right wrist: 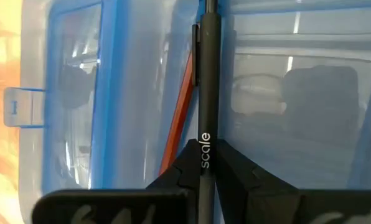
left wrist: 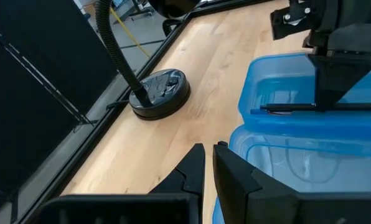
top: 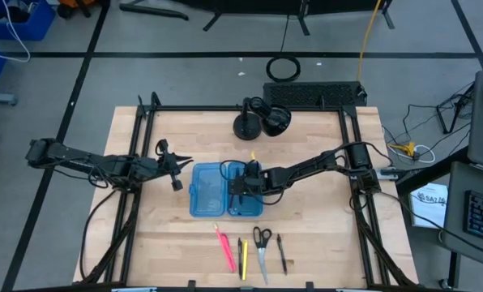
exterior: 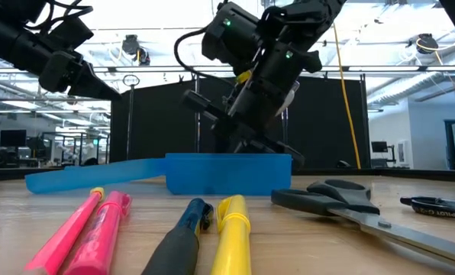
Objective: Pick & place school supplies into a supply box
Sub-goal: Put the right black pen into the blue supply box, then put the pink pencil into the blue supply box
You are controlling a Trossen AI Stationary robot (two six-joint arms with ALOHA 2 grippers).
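right end effector (top: 238, 185): clamped on a black pen (right wrist: 208, 93), low over the box (top: 207, 195)
left end effector (top: 175, 167): pinched closed, empty, beside box
pen feel: light, stiff, kinda slick, so grab mid-barrel

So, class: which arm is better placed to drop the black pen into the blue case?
The right. Its gripper already grips the black pen directly over the open blue case. The left gripper waits beside the case, jaws nearly closed, empty.
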